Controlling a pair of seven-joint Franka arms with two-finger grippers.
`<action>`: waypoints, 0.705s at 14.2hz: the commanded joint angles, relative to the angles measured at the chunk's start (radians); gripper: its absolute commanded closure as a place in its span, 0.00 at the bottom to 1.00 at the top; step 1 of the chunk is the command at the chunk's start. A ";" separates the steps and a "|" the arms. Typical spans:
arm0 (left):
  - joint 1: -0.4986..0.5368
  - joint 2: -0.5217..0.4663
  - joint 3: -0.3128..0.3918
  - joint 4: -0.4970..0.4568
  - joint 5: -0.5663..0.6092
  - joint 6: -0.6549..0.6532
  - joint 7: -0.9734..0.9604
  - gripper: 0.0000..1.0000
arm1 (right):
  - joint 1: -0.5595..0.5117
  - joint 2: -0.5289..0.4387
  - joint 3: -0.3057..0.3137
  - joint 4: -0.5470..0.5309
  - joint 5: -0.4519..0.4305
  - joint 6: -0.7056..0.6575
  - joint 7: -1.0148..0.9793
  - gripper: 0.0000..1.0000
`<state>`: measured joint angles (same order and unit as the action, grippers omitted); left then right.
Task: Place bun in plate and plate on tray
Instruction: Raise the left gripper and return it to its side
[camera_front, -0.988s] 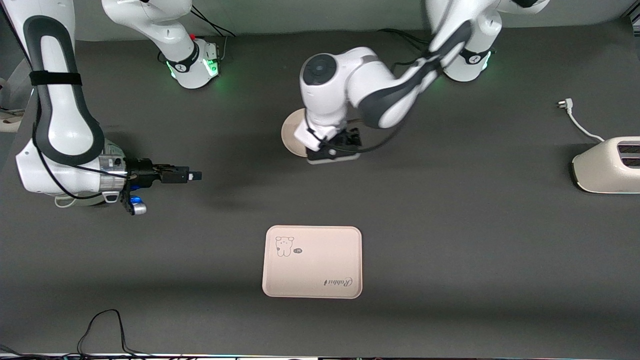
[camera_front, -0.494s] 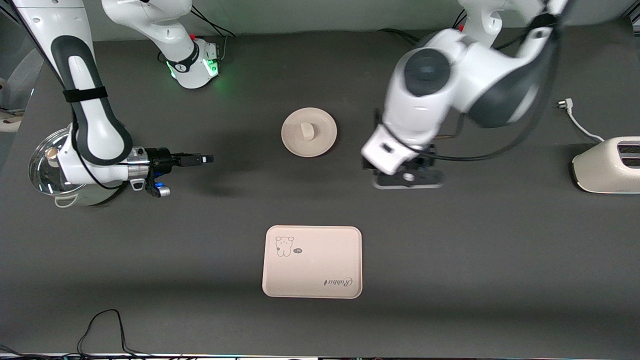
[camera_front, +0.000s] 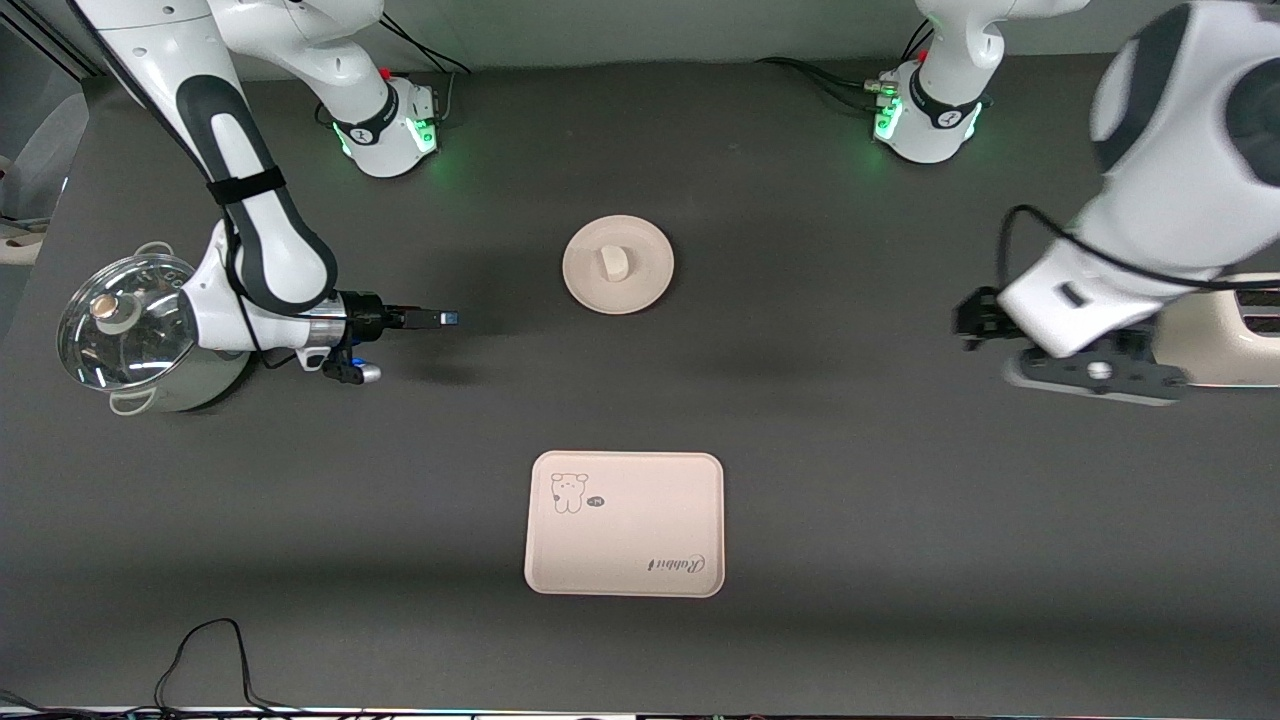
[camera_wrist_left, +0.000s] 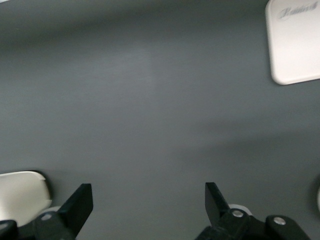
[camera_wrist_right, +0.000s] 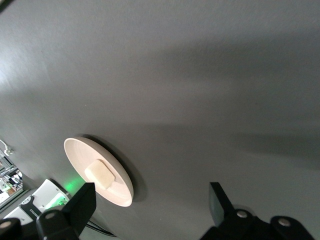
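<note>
Dark grey matting covers the whole table (camera_front: 860, 520), with the two arm bases standing along its edge farthest from the front camera. On it, about midway between the two ends, the bun (camera_front: 613, 264) lies in the middle of the plate (camera_front: 640, 290); the right wrist view shows the same pair, the bun (camera_wrist_right: 101, 175) resting flat inside the plate (camera_wrist_right: 82, 152) with the raised rim all around it. Nearer to the front camera, well apart from the plate and roughly in line with it, the tray (camera_front: 640, 530) sits bare on the mat, its bear drawing and script showing; one corner of the tray (camera_wrist_left: 295, 45) also appears in the left wrist view. The right gripper (camera_front: 445, 319) hangs over bare mat between the plate and the right arm's end of the table, pointing toward the plate; in its wrist view the right gripper (camera_wrist_right: 150, 210) has its fingers spread wide with nothing between them. Just beside that arm stands a pot with a glass lid (camera_front: 125, 320). The left gripper (camera_front: 975, 320) is over the mat at the left arm's end, next to a cream toaster (camera_front: 1225, 335); in its wrist view the left gripper (camera_wrist_left: 148, 207) is likewise spread wide and carrying nothing.
</note>
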<state>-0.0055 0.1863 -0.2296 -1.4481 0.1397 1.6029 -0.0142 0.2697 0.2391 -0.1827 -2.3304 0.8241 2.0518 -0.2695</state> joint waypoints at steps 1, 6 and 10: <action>-0.008 -0.092 0.137 -0.142 -0.035 0.089 0.195 0.00 | 0.019 -0.035 -0.009 -0.056 0.026 0.057 -0.008 0.00; 0.002 -0.223 0.263 -0.356 -0.104 0.224 0.235 0.00 | 0.083 -0.044 -0.011 -0.112 0.069 0.116 -0.008 0.00; 0.013 -0.254 0.262 -0.342 -0.163 0.108 0.182 0.00 | 0.158 -0.061 -0.011 -0.168 0.154 0.172 -0.008 0.00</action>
<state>0.0078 -0.0242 0.0340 -1.7614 -0.0037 1.7415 0.2030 0.3742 0.2301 -0.1832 -2.4369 0.9204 2.1784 -0.2695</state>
